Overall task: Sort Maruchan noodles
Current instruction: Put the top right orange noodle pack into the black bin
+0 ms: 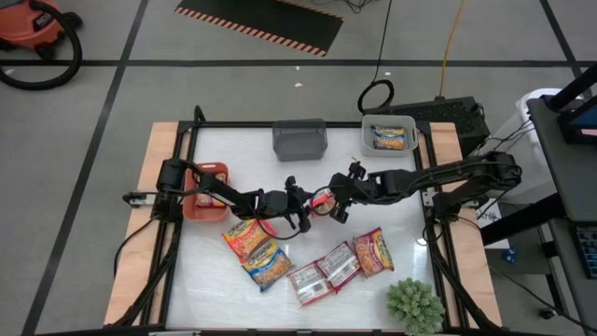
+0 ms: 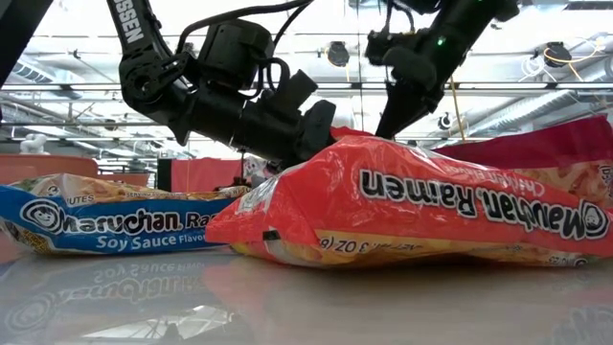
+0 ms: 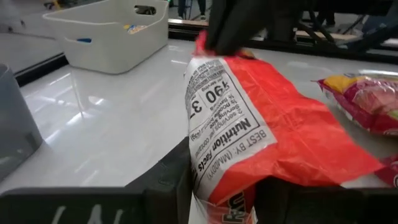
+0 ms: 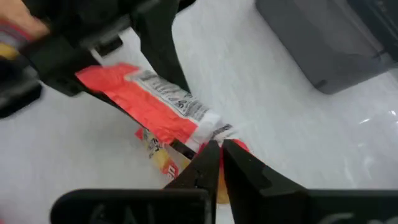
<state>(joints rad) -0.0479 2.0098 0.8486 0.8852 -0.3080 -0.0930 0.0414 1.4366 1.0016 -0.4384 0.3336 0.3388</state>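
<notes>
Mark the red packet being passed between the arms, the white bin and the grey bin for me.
red ramen packet (image 3: 249,118): left wrist view, on its printed back panel.
white bin (image 1: 389,124): high view, on its far rim.
grey bin (image 1: 299,140): high view, on its middle.

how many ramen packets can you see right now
8, maybe more hidden: one held between both grippers, five on the table (two left, three right), one in the white bin, one in the red bin.
</notes>
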